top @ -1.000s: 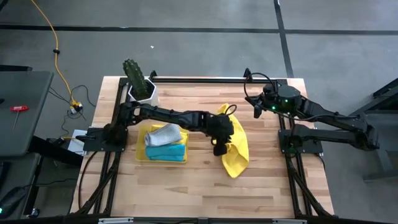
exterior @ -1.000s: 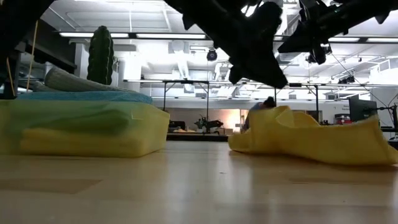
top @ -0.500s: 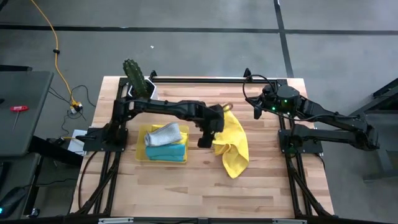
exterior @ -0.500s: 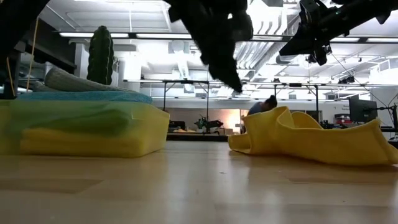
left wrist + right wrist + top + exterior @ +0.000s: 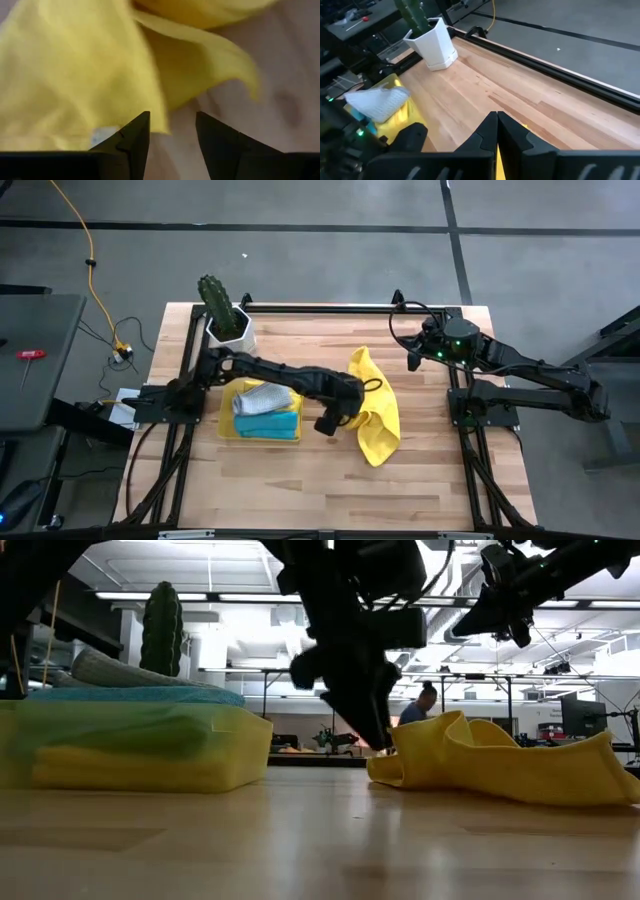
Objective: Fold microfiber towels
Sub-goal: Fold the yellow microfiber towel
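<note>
A crumpled yellow microfiber towel lies on the wooden table right of centre. My left gripper points steeply down at the towel's left edge. It is open, with one finger by the cloth's edge and the other over bare wood. A grey towel and a turquoise towel lie in the yellow tray. My right gripper hangs shut above the table's far right part, holding nothing. My left gripper stands open at the yellow towel's left edge, coming from above. I cannot tell whether a finger touches the cloth.
A cactus in a white pot stands at the table's far left, behind the tray. Black frame rails run along the far edge and both sides. Bare wood lies near the front edge.
My left gripper has left the towel's middle and gone toward the table's left. It has risen, rolled and tipped more steeply, then sunk beside the towel's left edge. The towel stays on the table.
</note>
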### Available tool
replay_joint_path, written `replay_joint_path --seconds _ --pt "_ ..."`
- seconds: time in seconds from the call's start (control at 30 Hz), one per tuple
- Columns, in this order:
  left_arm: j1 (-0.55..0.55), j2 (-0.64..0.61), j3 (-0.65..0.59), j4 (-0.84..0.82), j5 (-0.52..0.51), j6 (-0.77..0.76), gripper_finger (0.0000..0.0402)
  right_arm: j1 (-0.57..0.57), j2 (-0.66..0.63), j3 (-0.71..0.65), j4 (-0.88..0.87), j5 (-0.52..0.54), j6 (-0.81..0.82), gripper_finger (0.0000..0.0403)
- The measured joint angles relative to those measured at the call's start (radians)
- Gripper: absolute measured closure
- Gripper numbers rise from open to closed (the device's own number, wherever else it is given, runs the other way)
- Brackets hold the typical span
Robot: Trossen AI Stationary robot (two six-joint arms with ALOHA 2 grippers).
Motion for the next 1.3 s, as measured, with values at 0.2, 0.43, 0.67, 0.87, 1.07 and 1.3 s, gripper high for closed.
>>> replay_joint_path --seconds 0.2,0.43,0.67,0.87,1.07,1.3 --pt "-0.008 0.030 0.003 0.020 -0.076 -0.006 0.0252 0.000 0.002 0.000 -0.006 0.002 0.000 0.0403" --pt "-0.007 0.048 0.001 0.004 -0.110 -0.014 0.0274 0.000 0.006 0.000 -0.008 0.008 0.000 0.0403" --pt "0.006 0.016 0.001 0.015 -0.107 -0.017 0.0391 0.000 0.006 0.000 -0.003 0.014 0.000 0.0403" --pt "0.085 -0.122 0.086 -0.045 -0.127 -0.033 0.0398 0.000 0.006 0.000 0.011 -0.001 0.000 0.0403" --pt "0.211 -0.223 0.267 -0.038 -0.127 -0.057 0.0400 0.000 0.006 0.000 0.090 -0.077 0.000 0.0403" --pt "0.343 -0.214 0.361 -0.028 -0.077 -0.185 0.0401 0.001 0.006 0.000 0.134 -0.181 0.034 0.0403"
